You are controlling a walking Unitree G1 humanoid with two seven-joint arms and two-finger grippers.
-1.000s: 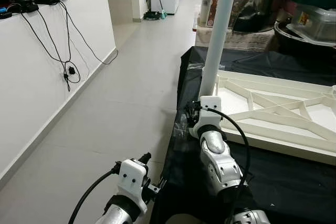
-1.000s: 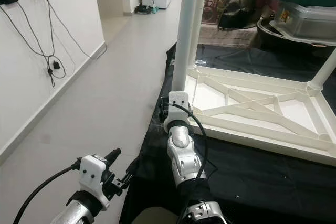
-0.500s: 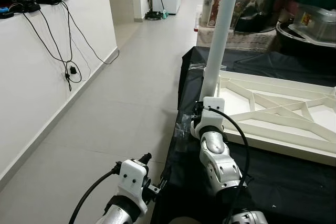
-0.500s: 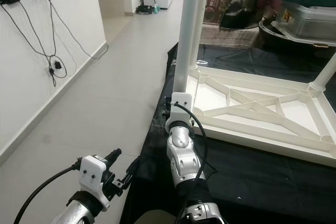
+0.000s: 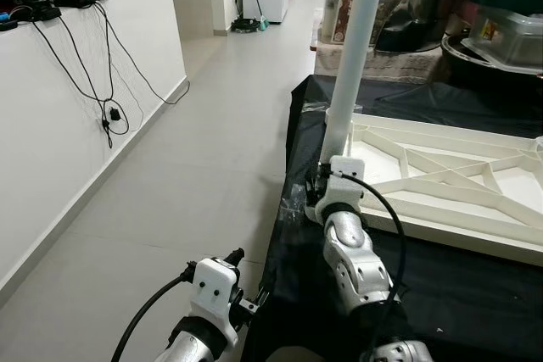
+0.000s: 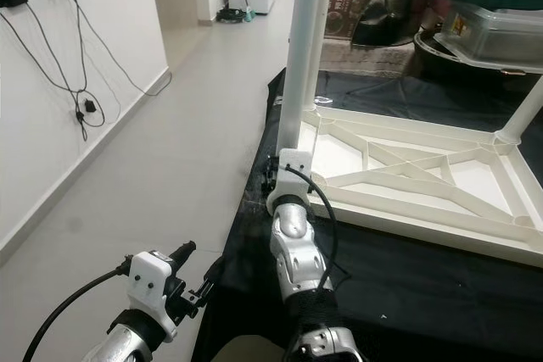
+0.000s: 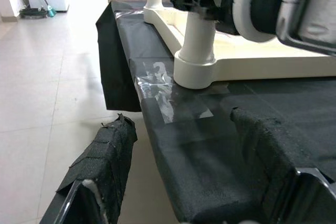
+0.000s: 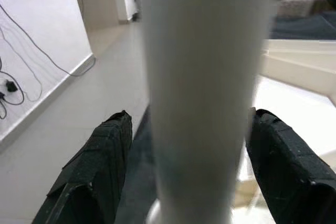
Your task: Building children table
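Table leg: a white round table leg (image 5: pixel 355 57) stands upright in the near-left corner socket (image 7: pixel 195 71) of the upturned table top.
Table top: the white children's table top (image 6: pixel 407 177) lies upside down on the black cloth, its ribbed underside facing up. A second white leg (image 6: pixel 529 106) stands at its far right corner.
Right gripper: the right gripper (image 8: pixel 189 171) is at the lower part of the table leg, just above the socket. The leg stands between its two black fingers (image 8: pixel 92 179), one on each side. The fingers are spread wide, and I cannot tell if the pads touch the leg.
Left gripper: the left gripper (image 7: pixel 194 182) is low beside the near-left corner of the cloth, well apart from the leg. Its fingers (image 7: pixel 100 174) are spread apart and hold nothing.
Black cloth: the black cloth (image 5: pixel 475 286) covers the work surface and hangs over the left edge. A piece of clear tape (image 7: pixel 163 90) lies on it just beside the socket.
Surroundings: grey floor tiles (image 5: pixel 195 150) are to the left, with a white wall (image 5: pixel 59 116) and hanging black cables (image 5: pixel 102 74). Plastic storage boxes (image 5: pixel 509 23) stand behind the table top.
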